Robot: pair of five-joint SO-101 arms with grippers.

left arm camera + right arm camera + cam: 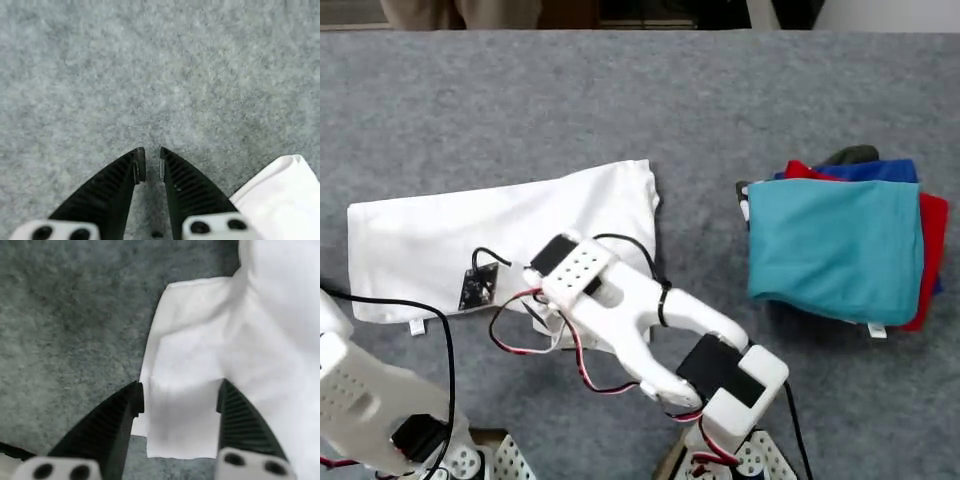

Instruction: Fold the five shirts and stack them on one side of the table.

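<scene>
White shirt [510, 235]: left of centre on the counter [720, 100], part-folded; likely light, limp and prone to sag, best pinched at a doubled edge. Right claw [180, 390] open astride its lower edge; left claw [150, 162] nearly closed, empty, over bare counter.

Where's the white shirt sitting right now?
In the high view the white shirt lies spread left of centre on the grey table, well left of the folded stack, with the right claw over its near edge.

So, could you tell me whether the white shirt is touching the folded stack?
Apart: the high view shows bare table between the white shirt and the folded stack.
</scene>
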